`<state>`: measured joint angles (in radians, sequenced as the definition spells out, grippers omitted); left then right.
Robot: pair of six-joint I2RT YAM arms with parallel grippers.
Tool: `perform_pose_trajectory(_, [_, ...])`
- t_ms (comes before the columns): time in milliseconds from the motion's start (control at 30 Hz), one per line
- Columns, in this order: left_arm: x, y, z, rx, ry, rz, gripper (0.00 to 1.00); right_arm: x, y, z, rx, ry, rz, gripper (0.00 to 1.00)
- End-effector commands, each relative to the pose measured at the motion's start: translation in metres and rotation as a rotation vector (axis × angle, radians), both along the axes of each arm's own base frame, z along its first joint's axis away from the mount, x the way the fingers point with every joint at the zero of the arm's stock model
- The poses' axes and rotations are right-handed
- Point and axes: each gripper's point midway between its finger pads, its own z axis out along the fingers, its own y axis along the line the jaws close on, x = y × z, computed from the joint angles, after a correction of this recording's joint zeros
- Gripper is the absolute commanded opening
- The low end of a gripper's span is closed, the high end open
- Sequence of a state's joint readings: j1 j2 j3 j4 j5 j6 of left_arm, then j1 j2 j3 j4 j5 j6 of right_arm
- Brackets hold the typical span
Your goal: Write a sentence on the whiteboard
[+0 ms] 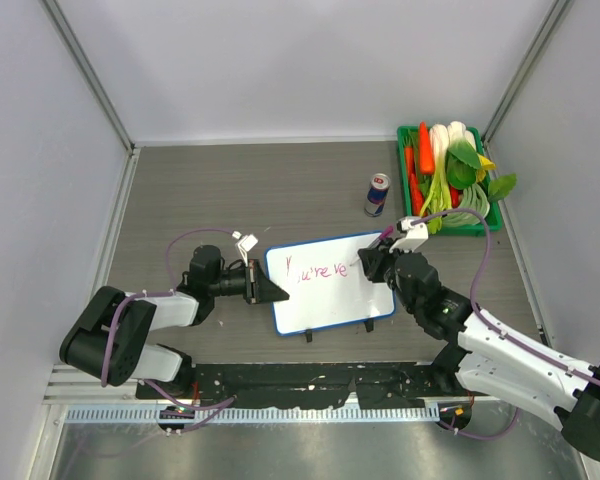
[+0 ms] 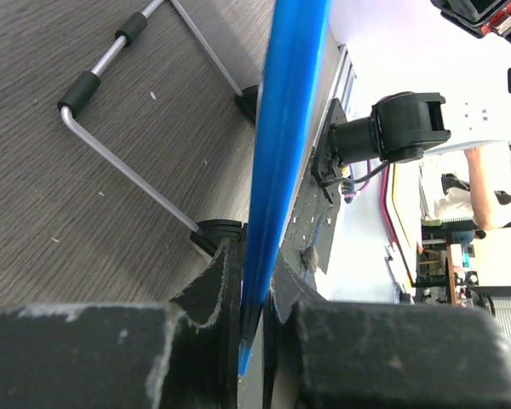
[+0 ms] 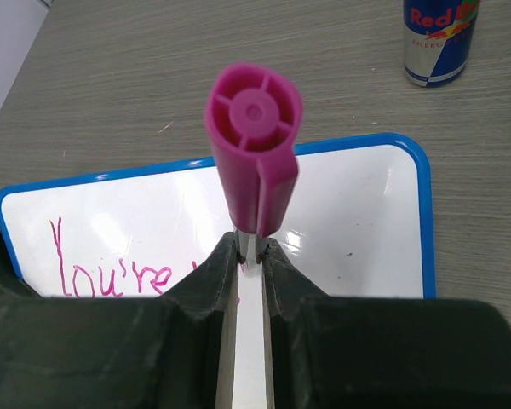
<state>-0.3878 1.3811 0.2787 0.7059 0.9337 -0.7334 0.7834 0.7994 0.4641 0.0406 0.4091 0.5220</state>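
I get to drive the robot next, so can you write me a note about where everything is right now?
Left gripper: shut on the left edge of the whiteboard.
Right gripper: shut on the pink marker, which points down at the board near the last letters.
The board is in the middle of the table, and a drink can stands beyond it.
Done: the writing reads "You're ve".
Left: the rest of the sentence.

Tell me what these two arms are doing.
The left gripper clamps the whiteboard by its left edge. The right gripper holds a pink marker over the board, just right of the sentence, which reads only "You're ve". Whether the tip touches is hidden. A can and a vegetable tray sit behind, apart.
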Motion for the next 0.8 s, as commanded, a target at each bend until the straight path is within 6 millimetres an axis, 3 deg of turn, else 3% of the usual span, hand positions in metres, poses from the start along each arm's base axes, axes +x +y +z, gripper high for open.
perform_pose_trajectory(0, [0.008, 0.007, -0.025, 0.087, 0.074, 0.084, 0.0, 0.008, -0.004, 0.014, 0.027, -0.046, -0.047, 0.01])
perform_pose_trajectory(767, [0.008, 0.007, -0.024, 0.084, 0.073, 0.083, 0.0, -0.002, 0.003, -0.009, 0.003, 0.021, 0.021, 0.01])
